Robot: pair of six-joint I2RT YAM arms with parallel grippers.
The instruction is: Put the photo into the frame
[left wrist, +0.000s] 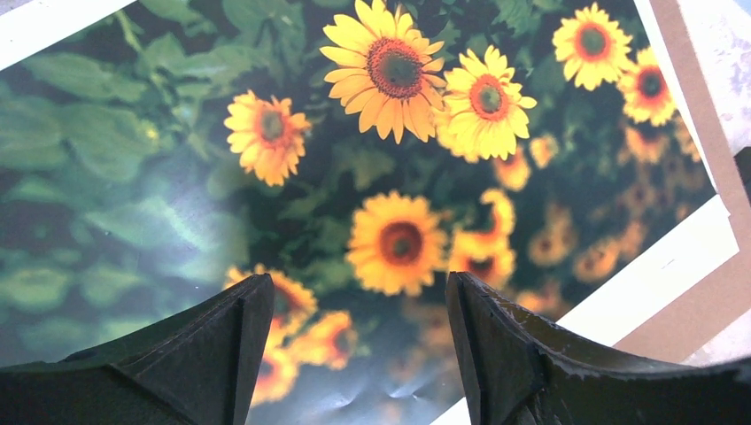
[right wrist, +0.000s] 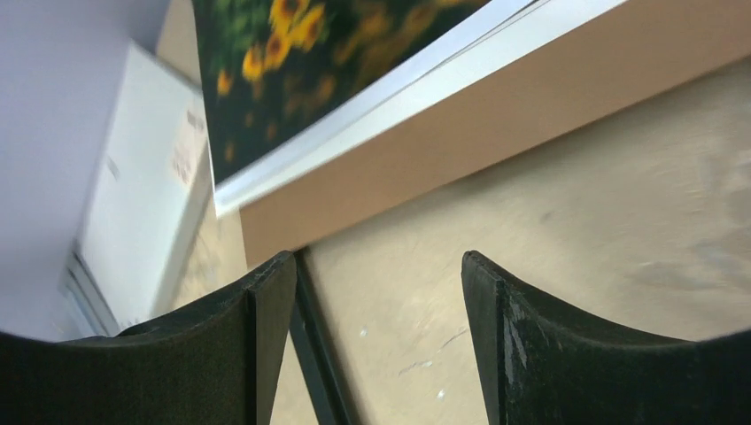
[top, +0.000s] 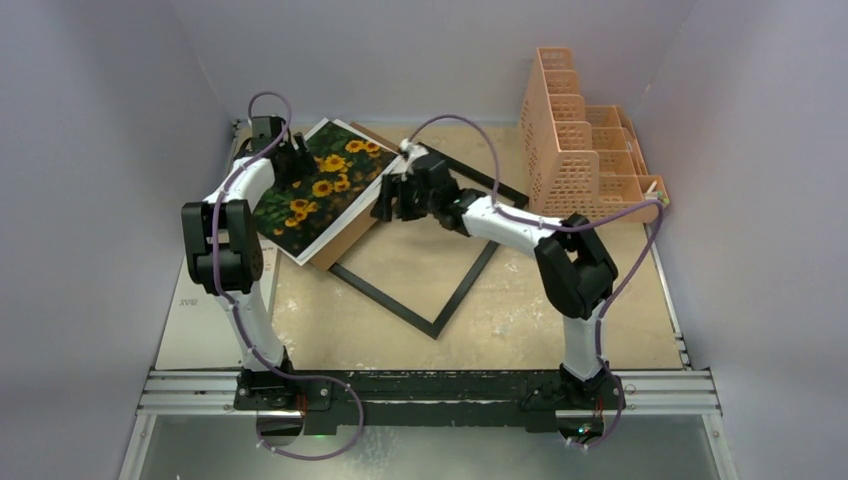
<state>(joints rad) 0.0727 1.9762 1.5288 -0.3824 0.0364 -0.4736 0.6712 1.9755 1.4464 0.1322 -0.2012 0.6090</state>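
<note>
The photo [top: 318, 188], sunflowers on dark green with a white border, lies on a brown backing board [top: 348, 238] at the table's back left. Both overlap the left corner of the thin black frame [top: 463, 285], which lies flat on the table. My left gripper [top: 296, 158] is open and empty just above the photo [left wrist: 390, 177], with its fingers on either side of a patch of flowers. My right gripper [top: 398, 203] is open and empty, well above the table inside the frame, by the board's right edge [right wrist: 496, 124]. A frame bar [right wrist: 312, 363] runs beside its left finger.
A peach mesh organizer [top: 585, 150] stands at the back right. A white panel [top: 195, 320] lies along the table's left edge and also shows in the right wrist view [right wrist: 142, 204]. Grey walls enclose the table on three sides.
</note>
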